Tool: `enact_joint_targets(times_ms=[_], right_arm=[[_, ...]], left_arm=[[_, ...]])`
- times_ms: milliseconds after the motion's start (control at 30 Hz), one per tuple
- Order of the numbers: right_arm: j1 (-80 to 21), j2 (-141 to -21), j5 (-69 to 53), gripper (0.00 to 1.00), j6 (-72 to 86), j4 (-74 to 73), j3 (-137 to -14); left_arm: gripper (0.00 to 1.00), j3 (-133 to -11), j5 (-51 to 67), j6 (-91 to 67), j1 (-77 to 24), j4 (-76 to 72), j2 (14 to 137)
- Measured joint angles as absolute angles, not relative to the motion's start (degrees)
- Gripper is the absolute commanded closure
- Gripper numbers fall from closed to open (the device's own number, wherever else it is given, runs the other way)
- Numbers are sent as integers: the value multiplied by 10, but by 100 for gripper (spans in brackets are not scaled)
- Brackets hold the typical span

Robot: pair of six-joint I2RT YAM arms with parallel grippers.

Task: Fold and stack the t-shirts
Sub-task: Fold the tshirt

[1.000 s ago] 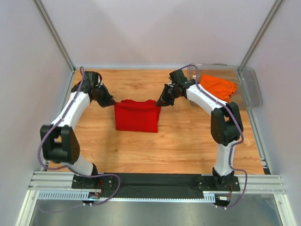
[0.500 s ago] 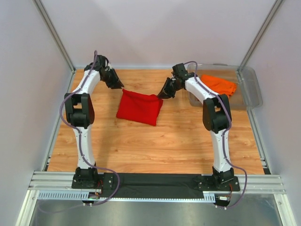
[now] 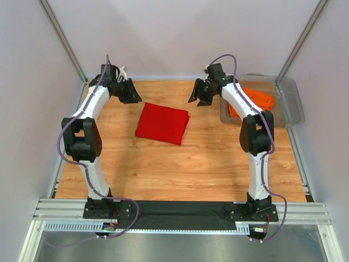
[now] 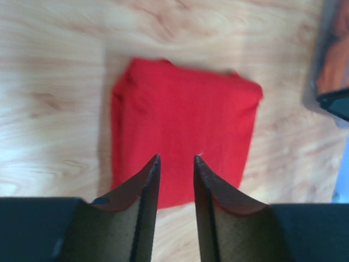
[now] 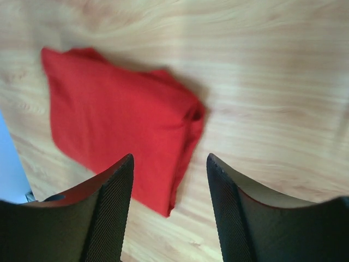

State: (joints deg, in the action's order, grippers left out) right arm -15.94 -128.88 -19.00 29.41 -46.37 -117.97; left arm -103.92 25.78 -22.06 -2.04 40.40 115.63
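Note:
A folded bright red t-shirt (image 3: pixel 162 123) lies flat on the wooden table, free of both grippers; it also fills the left wrist view (image 4: pixel 182 128) and the right wrist view (image 5: pixel 117 123). An orange t-shirt (image 3: pixel 255 99) lies crumpled in the clear bin at the back right. My left gripper (image 3: pixel 133 97) hovers above and left of the red shirt, open with nothing between its fingers (image 4: pixel 176 161). My right gripper (image 3: pixel 199 98) hangs above and right of the shirt, open wider and empty (image 5: pixel 170 159).
The clear plastic bin (image 3: pixel 292 103) stands at the back right corner, its edge showing in the left wrist view (image 4: pixel 327 65). White walls and metal posts bound the table. Bare wood (image 3: pixel 185 169) spreads in front of the red shirt.
Both grippers let go of the red shirt's back corners, opened and moved away toward the back. The shirt dropped flat and now lies folded on the table.

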Motion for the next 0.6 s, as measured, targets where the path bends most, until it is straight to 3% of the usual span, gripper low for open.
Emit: enact_joint_targets(times_ms=[100, 167, 200, 333, 600], right_arm=[[-195, -1257, -199, 57, 282, -438, -1159], [-216, -1256, -211, 80, 279, -411, -1160], [-226, -1259, -224, 84, 280, -401, -1160], [-243, -1298, -262, 82, 300, -369, -1173], [-216, -1395, -253, 70, 303, -372, -1180]], left_arm=[[66, -958, 304, -219, -30, 363, 1112], [66, -922, 331, -223, -38, 331, 1111], [67, -910, 338, -225, -40, 319, 1114], [67, -921, 360, -229, -48, 302, 1168], [64, -1074, 373, -211, -40, 312, 1337]])
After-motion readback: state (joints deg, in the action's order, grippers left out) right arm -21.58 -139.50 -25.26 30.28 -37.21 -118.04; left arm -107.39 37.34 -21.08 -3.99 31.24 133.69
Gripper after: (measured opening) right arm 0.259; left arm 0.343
